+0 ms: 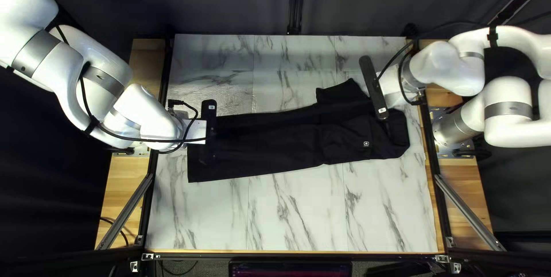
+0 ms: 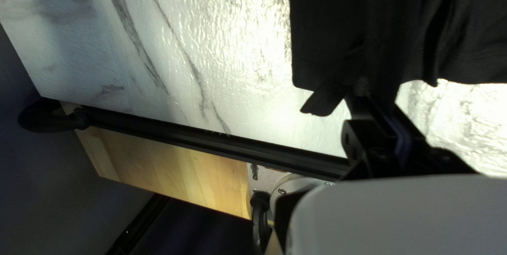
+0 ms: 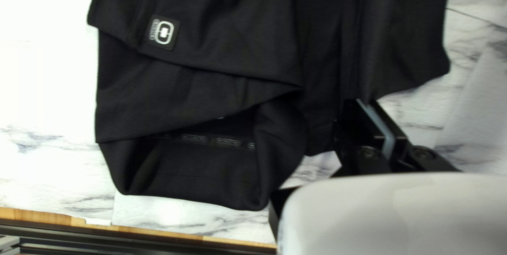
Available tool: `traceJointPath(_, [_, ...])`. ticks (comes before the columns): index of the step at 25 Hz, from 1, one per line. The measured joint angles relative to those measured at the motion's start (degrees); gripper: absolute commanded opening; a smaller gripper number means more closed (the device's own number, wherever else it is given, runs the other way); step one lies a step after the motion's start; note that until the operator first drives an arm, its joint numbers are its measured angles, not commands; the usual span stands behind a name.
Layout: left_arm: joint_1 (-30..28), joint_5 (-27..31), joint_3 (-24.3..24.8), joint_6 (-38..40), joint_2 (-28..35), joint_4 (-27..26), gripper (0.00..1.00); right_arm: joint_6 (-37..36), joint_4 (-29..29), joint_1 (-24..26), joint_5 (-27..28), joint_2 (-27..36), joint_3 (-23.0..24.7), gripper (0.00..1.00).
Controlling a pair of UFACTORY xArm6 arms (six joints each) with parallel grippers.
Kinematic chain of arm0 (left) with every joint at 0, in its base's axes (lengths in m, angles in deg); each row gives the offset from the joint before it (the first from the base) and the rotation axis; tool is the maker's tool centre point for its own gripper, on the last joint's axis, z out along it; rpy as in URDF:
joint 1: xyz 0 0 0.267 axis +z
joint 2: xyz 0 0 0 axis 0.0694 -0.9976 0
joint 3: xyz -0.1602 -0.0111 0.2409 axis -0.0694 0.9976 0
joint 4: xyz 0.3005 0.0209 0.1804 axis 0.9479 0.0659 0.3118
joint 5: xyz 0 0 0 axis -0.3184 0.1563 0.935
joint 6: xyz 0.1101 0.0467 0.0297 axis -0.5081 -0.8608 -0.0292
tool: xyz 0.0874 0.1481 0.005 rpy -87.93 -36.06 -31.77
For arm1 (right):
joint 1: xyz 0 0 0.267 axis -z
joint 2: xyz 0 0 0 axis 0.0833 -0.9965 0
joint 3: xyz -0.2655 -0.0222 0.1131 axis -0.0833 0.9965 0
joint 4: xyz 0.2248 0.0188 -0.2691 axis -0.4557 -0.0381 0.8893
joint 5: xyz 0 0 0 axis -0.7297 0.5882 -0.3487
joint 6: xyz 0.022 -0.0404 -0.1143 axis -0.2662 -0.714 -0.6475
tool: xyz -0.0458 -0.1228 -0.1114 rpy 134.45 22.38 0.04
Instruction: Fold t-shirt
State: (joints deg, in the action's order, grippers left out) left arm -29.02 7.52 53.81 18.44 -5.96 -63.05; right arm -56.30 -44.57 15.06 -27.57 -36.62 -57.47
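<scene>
Gripping the black fabric t-shirt (image 1: pixel 258 145), the left black two-fingered tool (image 1: pixel 206 153) was closed on its edge, at the end opposite the collar (image 3: pixel 195 168). The right black two-fingered tool (image 1: pixel 395 100) was closed too, pinching fabric beside the t-shirt's collar. The t-shirt lay in a long, layered strip across the white, grey-veined bench (image 1: pixel 287 214), its small black-and-white badge (image 3: pixel 163 32) near the collar.

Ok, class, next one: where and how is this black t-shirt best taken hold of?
Probably pinch the t-shirt at its straight end, coming in low from the left of the top left view. That edge lies flat and even, while the collar end gapes open in a loose, rounded loop.
</scene>
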Motion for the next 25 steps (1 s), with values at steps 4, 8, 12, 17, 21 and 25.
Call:
traceJointPath(4, [-0.67,-0.9,0.52,0.52,-0.49,-0.46,0.0,2.92,0.72,-2.82,-1.9,-1.7,0.44,0.0])
traceJointPath(8, [-1.92,-1.82,0.38,1.78,-1.86,-0.79,0.0,5.37,1.48,-4.97,-2.64,-2.42,0.73,0.0])
traceJointPath(12, [-3.41,-3.8,-0.68,3.55,-5.24,-0.84,0.0,7.16,2.05,-6.32,-3.0,-2.88,1.06,0.0])
traceJointPath(17, [-3.19,-7.04,-0.83,3.91,-8.42,-0.57,0.0,8.38,2.12,-7.34,-4.05,-3.58,2.0,0.0])
traceJointPath(21, [-3.09,-7.74,-1.11,3.59,-9.22,-0.66,0.0,8.84,1.72,-8.05,-5.04,-4.08,2.79,0.0])
traceJointPath(25, [-3.9,-7.67,-1.88,4.02,-10.08,-0.78,0.0,9.84,1.63,-9.09,-4.95,-3.73,3.11,0.0])
